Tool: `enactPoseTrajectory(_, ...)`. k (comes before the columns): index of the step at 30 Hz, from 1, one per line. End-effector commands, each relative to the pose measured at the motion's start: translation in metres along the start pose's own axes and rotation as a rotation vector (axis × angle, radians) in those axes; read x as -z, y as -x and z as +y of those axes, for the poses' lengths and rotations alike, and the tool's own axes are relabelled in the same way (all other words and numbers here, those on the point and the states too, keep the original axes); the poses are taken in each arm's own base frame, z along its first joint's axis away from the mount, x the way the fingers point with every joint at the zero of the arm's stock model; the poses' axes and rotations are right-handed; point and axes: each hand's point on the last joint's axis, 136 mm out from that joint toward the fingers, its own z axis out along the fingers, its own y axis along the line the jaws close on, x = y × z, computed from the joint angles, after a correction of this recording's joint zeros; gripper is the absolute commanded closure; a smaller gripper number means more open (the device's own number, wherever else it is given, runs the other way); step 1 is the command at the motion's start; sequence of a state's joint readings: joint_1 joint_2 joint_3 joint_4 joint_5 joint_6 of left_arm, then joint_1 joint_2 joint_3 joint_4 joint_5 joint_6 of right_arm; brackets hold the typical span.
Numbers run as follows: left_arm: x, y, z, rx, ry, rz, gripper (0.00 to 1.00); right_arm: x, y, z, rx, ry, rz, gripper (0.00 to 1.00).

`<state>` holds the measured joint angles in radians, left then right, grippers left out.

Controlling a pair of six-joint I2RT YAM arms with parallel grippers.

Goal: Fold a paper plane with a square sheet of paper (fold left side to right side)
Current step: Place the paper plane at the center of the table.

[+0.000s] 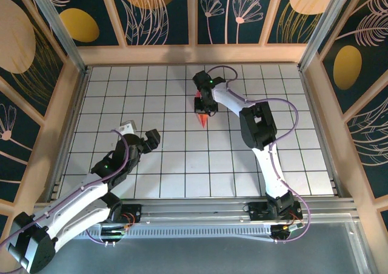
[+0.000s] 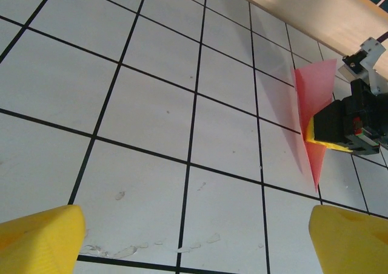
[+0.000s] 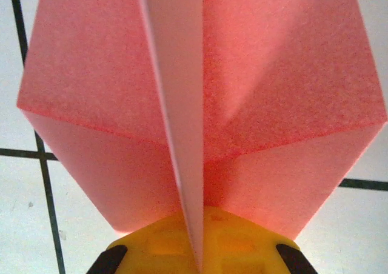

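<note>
One paper plane (image 1: 202, 121), pinched in right hand (image 1: 203, 110)

We see a pink-red paper plane (image 3: 260, 98) with a paler centre fold, and yellow fingers (image 2: 42, 237) on the left end effector (image 2: 195, 240). The counter (image 1: 170, 165) is white with a black grid; the walls (image 1: 176, 25) are dark teal with gold ovals.

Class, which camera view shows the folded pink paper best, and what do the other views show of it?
The right wrist view: the folded pink paper is close up, centre fold and creases plain, pinched in the right gripper. The left wrist view shows it side-on; the top view, a small red tip below that gripper.
</note>
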<state>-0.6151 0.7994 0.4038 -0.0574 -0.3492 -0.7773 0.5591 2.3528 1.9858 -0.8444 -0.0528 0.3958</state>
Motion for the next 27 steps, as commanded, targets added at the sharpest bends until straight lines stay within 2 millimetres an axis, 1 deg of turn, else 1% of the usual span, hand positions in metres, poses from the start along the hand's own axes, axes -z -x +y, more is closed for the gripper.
enactPoseTrajectory(1,-0.001,-0.005,0.007,-0.015,0.023,0.011,0.05,-0.003,-0.003,-0.004,0.02,-0.016,0.042,1.0)
enactPoseTrajectory(4,-0.002,-0.006,0.007,-0.018,0.024,0.017,0.05,-0.007,-0.005,-0.005,0.021,-0.018,0.051,1.0)
enactPoseTrajectory(5,-0.003,-0.006,0.007,-0.019,0.024,0.018,0.05,-0.008,0.001,-0.018,-0.007,-0.023,0.051,1.0)
enactPoseTrajectory(11,-0.004,-0.006,0.005,-0.023,0.023,0.026,0.05,-0.013,0.002,-0.025,-0.011,-0.035,0.066,0.99)
enactPoseTrajectory(18,-0.005,-0.007,0.005,-0.023,0.026,0.029,0.05,-0.019,-0.002,-0.03,-0.008,-0.054,0.086,0.94)
enactPoseTrajectory(27,-0.005,-0.007,0.006,-0.027,0.03,0.029,0.05,-0.019,-0.003,-0.034,-0.011,-0.077,0.087,0.83)
